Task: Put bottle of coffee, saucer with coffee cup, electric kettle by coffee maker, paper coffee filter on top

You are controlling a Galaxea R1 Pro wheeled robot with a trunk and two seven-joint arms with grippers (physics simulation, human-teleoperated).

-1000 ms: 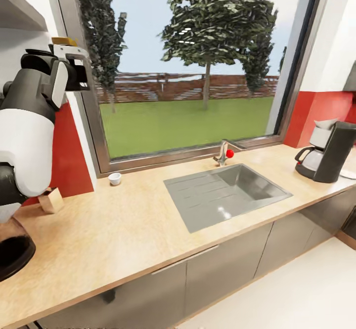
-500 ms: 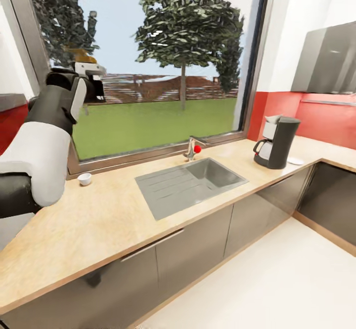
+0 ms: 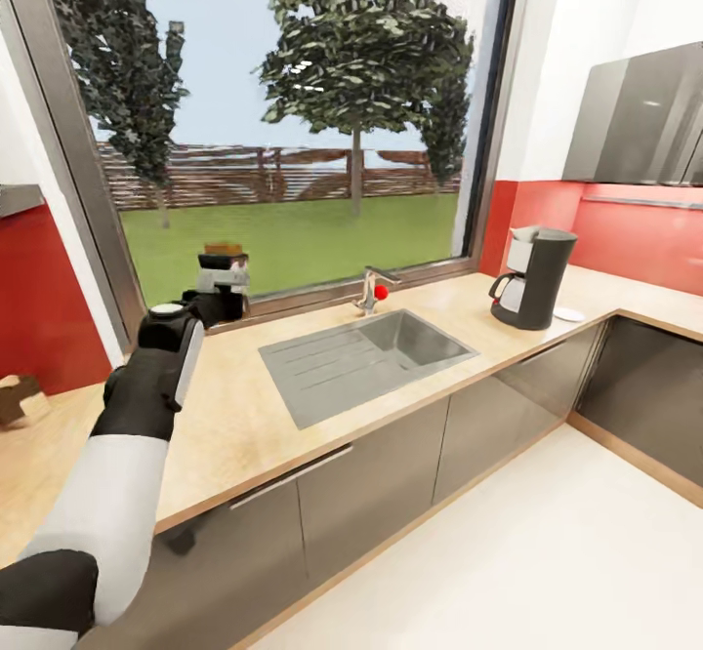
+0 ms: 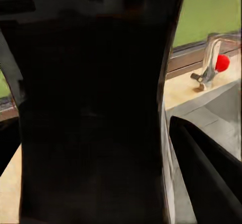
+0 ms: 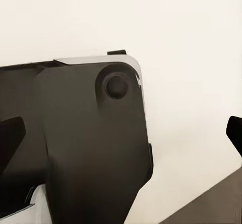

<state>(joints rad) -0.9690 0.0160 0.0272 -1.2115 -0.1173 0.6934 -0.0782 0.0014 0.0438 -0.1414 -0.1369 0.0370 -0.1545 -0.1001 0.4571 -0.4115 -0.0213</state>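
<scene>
Head view: the left arm (image 3: 146, 406) is seen stretched forward over the kitchen countertop (image 3: 234, 426), and at its end the left gripper (image 3: 223, 274) is held upright just in front of the window (image 3: 283, 123), closed around the bottle of coffee (image 3: 224, 252), whose yellow lid and pale label are seen above the fingers. A steel sink (image 3: 366, 357) is set into the countertop, with a tap (image 3: 369, 291) bearing a red knob behind it. Farther along, near the corner, the coffee maker (image 3: 535, 277) is seen standing on the countertop, a white paper coffee filter (image 3: 522, 236) at its top, and the saucer (image 3: 568, 314) lies just beside it. A dark shelf (image 3: 20, 199) is seen at the far left edge. Left wrist view: a dark shape fills most of the frame, too close to make out; beside it the tap (image 4: 209, 62) and the sink's edge are shown. Right wrist view: a dark robot part (image 5: 91, 143) is seen against a pale surface; whether the right gripper is open or closed cannot be told.
</scene>
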